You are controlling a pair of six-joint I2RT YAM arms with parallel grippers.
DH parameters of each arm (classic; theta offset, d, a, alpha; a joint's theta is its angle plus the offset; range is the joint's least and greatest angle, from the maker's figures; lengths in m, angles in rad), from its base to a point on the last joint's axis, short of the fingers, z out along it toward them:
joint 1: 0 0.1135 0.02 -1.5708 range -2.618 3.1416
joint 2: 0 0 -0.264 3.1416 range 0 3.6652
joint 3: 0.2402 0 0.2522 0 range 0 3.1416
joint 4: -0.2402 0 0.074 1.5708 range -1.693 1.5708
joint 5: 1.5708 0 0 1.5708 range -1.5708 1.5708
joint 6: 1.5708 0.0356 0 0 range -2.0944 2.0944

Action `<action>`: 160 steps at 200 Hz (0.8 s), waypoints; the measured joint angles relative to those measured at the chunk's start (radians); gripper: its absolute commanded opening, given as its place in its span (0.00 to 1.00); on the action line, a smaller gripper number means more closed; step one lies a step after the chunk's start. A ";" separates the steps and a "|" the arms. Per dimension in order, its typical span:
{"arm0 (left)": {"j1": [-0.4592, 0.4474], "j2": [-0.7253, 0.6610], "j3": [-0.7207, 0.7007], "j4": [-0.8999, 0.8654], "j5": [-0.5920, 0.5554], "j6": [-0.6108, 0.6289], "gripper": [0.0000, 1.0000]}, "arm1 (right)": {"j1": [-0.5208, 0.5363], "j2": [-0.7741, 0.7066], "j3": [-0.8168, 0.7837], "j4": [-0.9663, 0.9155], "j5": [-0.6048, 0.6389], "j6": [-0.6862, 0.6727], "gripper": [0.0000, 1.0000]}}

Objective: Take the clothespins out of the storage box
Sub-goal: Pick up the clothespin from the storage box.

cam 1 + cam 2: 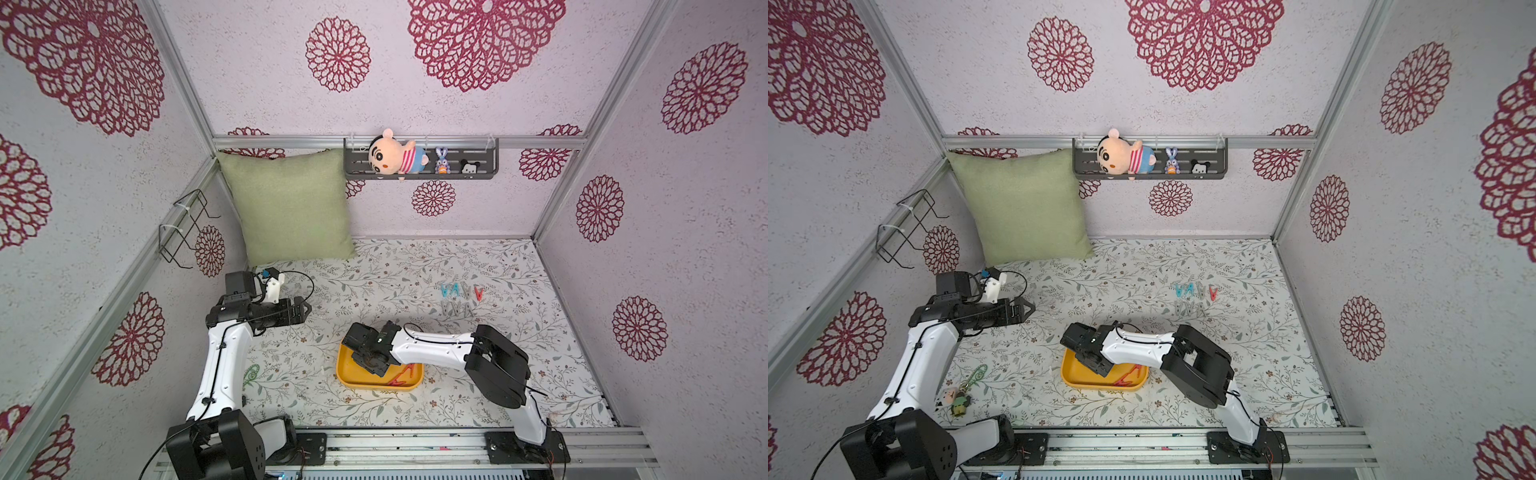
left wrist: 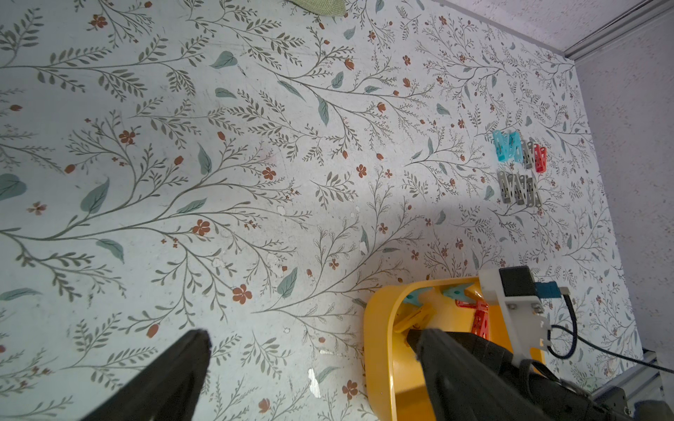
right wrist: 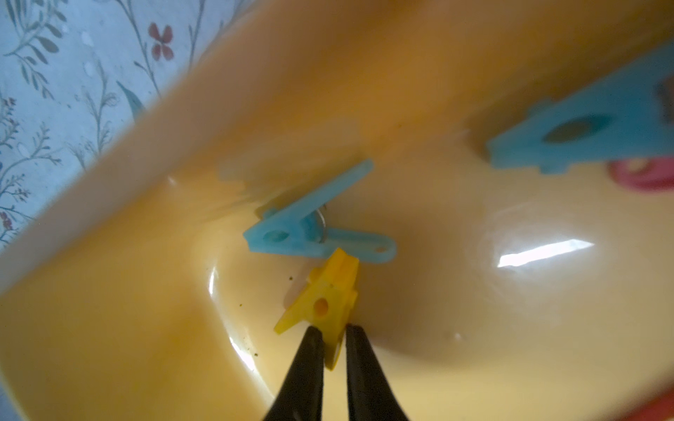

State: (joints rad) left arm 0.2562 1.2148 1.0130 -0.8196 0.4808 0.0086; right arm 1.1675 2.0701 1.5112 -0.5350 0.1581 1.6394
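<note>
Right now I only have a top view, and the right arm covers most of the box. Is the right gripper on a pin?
Observer: Yes. The right wrist view shows the right gripper closed on a yellow pin, low inside the box.
Operator: Anything against it?
Observer: A blue pin lies at its tip, touching or nearly so.
Operator: More blue in there?
Observer: One more: a second blue pin, further along the wall.

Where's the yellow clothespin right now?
In the right wrist view, the yellow clothespin is inside the storage box, pinched by the right claw, its tip next to a blue clothespin.
</note>
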 measured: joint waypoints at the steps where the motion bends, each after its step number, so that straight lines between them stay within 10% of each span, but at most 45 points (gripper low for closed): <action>1: 0.000 0.000 0.000 0.000 0.000 0.000 0.97 | 0.000 0.000 0.000 0.000 0.000 -0.001 0.12; 160: 0.000 0.000 0.000 -0.002 0.000 0.002 0.98 | 0.031 -0.036 0.084 -0.165 0.087 -0.159 0.00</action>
State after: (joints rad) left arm 0.2562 1.2148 1.0130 -0.8211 0.4812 0.0105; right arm 1.1984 2.0338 1.5951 -0.6998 0.2451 1.4807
